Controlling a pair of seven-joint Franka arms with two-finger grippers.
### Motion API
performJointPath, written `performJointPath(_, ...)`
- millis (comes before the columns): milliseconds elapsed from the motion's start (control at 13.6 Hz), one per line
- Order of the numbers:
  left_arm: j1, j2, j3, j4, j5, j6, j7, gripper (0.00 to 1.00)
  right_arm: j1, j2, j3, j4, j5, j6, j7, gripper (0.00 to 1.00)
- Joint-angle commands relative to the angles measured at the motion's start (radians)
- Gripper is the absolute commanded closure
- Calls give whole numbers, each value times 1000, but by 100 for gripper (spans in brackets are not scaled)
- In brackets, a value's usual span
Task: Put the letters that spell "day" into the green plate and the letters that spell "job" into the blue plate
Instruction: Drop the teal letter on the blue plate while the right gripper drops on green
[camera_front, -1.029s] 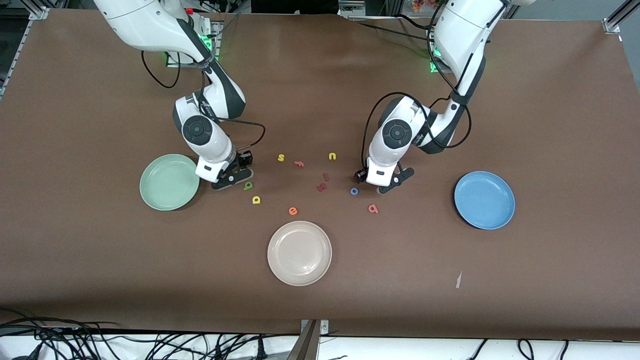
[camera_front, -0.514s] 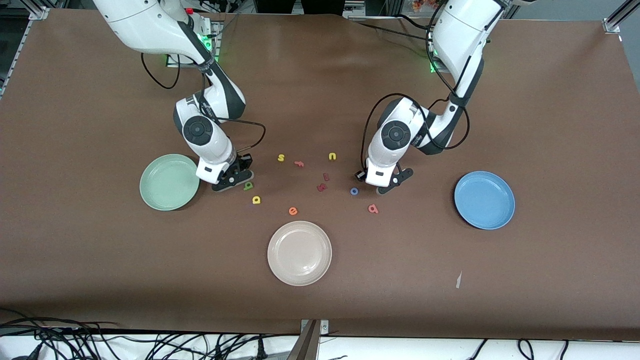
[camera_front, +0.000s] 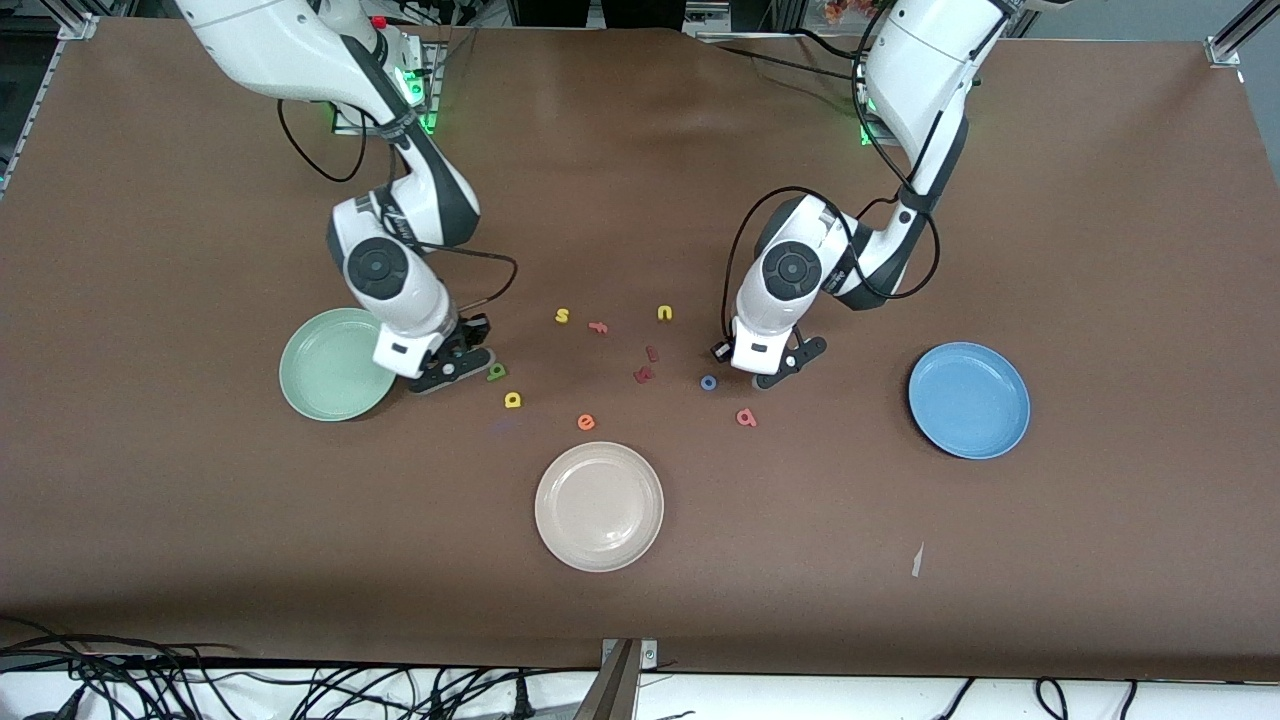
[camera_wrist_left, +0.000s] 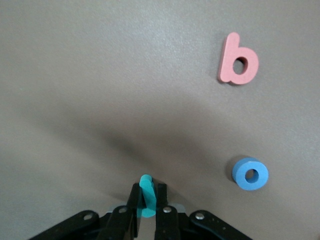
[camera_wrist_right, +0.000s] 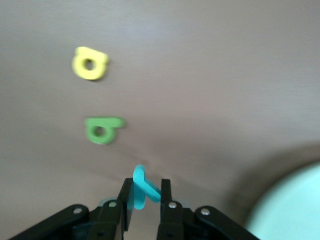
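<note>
The brown worktop (camera_front: 640, 620) carries scattered foam letters between three plates. The right gripper (camera_wrist_right: 142, 197) is clamped on the teal y (camera_wrist_right: 144, 189), just beside the green plate (camera_front: 325, 375), its destination. The left gripper (camera_wrist_left: 146, 202) is clamped on the teal j (camera_wrist_left: 146, 200), near the blue o (camera_wrist_left: 250, 173) and the red b (camera_wrist_left: 238, 65); the blue plate (camera_front: 968, 400) lies well apart.

Matt brown table covering (camera_front: 1100, 560), faintly grained; foam-looking, matt salmon b (camera_wrist_left: 238, 60), blue o (camera_wrist_left: 250, 173), green d (camera_wrist_right: 102, 130) and yellow a (camera_wrist_right: 89, 63); smooth, slightly glossy, plastic-looking green plate (camera_front: 325, 400), blue plate (camera_front: 968, 400) and cream plate (camera_front: 598, 506)
</note>
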Motion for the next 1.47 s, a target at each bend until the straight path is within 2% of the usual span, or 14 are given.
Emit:
performJointPath(0, 34, -13, 16, 104, 29, -213, 115, 100, -2, -59, -99, 22, 0, -130, -136, 100)
performJointPath(73, 68, -21, 14, 138, 29, -290, 204, 100, -2, -68, -128, 21, 0, -139, -172, 100)
performJointPath(220, 141, -68, 14, 144, 30, -376, 400, 100, -5, -59, -188, 6, 2, -142, -262, 100)
performJointPath(441, 256, -114, 17, 140, 35, -460, 724, 100, -10, -52, -220, -57, 11, -92, -304, 100)
performJointPath(588, 341, -116, 16, 135, 93, -462, 939, 100, -15, -53, -243, -137, 11, -21, -304, 89)
performJointPath(661, 373, -116, 16, 132, 128, -464, 1028, 100, -16, -53, -248, -158, 12, -3, -295, 48)
performJointPath(735, 407, -116, 14, 131, 167, -464, 1135, 100, -21, -52, -250, -160, 14, -3, -289, 2)
performJointPath(882, 461, -110, 14, 129, 199, -462, 1292, 100, -19, -77, -243, -153, 18, -45, -238, 0)
performJointPath(1029, 514, -82, 14, 131, 201, -444, 1416, 100, -18, -104, -210, -87, 17, -122, -168, 0)
performJointPath(1102, 527, -62, 14, 129, 201, -403, 1458, 89, -13, -98, -193, -30, 18, -181, -143, 0)
performJointPath(1249, 533, -50, 14, 137, 199, -396, 1466, 7, -5, -76, -126, 54, 23, -231, -15, 0)
performJointPath(1323, 533, -51, 13, 144, 187, -398, 1447, 0, -4, -62, -92, 76, 21, -230, 65, 0)
performJointPath(1396, 527, -57, 13, 149, 181, -398, 1435, 0, -2, -40, -58, 105, 21, -230, 139, 0)
